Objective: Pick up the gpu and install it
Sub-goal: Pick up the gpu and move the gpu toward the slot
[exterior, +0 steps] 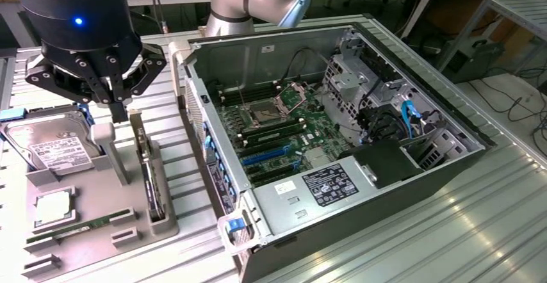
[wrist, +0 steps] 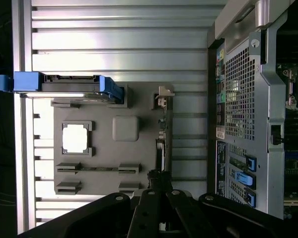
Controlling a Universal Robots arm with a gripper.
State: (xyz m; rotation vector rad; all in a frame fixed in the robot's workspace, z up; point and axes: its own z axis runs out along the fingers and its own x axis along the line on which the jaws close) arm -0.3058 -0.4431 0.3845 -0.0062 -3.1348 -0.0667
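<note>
The gpu (exterior: 152, 180) stands on its edge in a slot along the grey fixture's (exterior: 94, 200) side nearest the computer case. From the wrist view it is a thin dark strip (wrist: 161, 148) with its silver bracket at one end. My gripper (exterior: 117, 111) hangs above the fixture, near its upright grey post and just beside the card. Its fingers (wrist: 157, 177) come together to a point over the card's line. They are shut with nothing between them and do not touch the card.
An open computer case (exterior: 342, 142) lies at the exterior view's right, with the motherboard and blue expansion slots (exterior: 265, 156) exposed. The fixture also holds a hard drive (exterior: 51, 145), a processor chip (exterior: 53, 206) and a memory stick (exterior: 81, 227). Ribbed metal table all around.
</note>
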